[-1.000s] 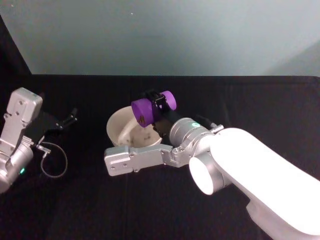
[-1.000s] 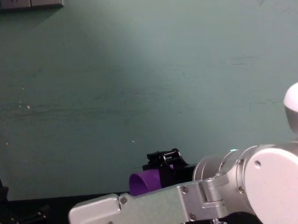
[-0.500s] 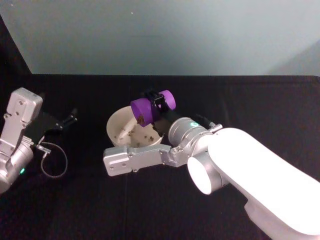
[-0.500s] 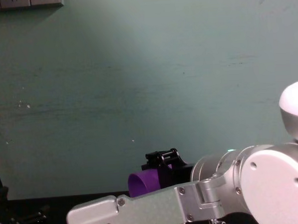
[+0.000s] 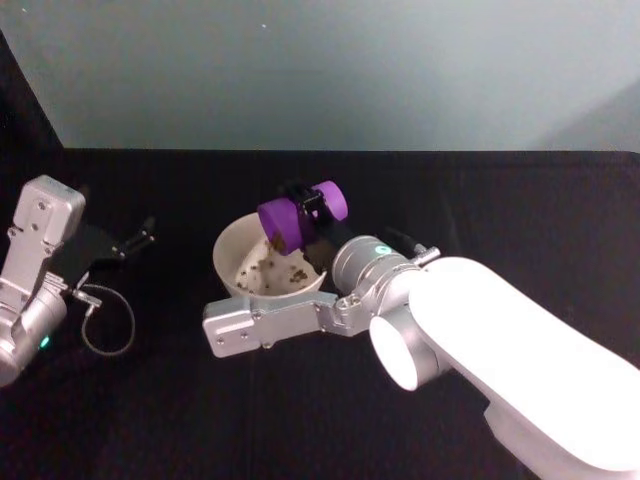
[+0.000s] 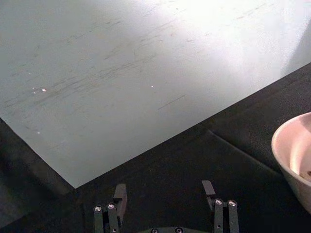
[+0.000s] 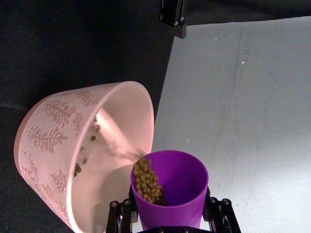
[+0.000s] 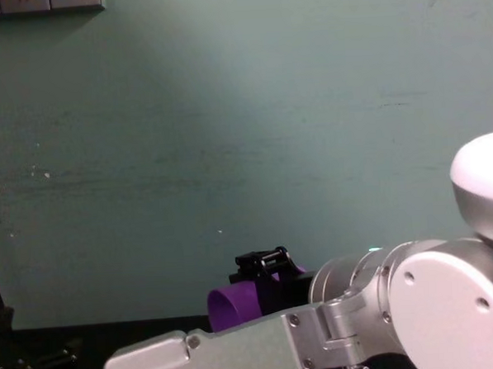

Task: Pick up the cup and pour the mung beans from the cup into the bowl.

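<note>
Tipping further than half a second ago with the right gripper [image 5: 308, 212], fingers clamped on the cup [image 5: 280, 222], mouth down over the bowl [image 5: 228, 250] near the table's [image 5: 520, 200] middle. Spilling more mung beans [image 7: 146, 182] into it. Resting the left gripper [image 6: 165, 194] near the left edge, fingers spread, empty.

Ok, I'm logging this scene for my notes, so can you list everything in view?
cup: one, purple, tipped over the bowl
bowl: one, off-white, mid-table
mung beans: many, olive-brown, some at the cup's mouth, some in the bowl
table: one, black
wall: one, pale green, behind the table
cable loop: one, grey, beside the left arm
right gripper: black, jaws shut on the cup, above the bowl
left gripper: black, jaws open, parked at the table's left
</note>
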Controlling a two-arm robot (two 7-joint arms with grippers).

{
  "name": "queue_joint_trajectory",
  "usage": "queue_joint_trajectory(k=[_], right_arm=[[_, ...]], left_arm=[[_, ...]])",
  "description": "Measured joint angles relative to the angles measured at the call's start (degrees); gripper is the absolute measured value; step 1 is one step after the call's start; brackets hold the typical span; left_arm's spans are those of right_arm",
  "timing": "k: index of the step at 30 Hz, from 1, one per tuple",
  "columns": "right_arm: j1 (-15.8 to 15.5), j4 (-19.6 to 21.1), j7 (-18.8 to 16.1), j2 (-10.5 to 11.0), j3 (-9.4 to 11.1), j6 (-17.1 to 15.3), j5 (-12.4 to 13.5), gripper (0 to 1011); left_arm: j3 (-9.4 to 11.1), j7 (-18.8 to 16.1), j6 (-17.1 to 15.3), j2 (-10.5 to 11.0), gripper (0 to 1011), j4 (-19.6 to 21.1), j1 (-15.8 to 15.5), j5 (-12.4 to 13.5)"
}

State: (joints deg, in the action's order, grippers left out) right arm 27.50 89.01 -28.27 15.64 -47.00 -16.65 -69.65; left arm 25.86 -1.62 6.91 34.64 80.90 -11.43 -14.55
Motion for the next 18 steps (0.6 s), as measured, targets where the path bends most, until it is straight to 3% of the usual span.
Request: queue_joint_trajectory(k=[18], right_arm=[[0.6,-0.3,-0.6,0.1,-1.0,0.0,-2.0,718]], left_arm=[[0.0,0.0,0.0,0.0,1000,0.0,0.0,0.0]])
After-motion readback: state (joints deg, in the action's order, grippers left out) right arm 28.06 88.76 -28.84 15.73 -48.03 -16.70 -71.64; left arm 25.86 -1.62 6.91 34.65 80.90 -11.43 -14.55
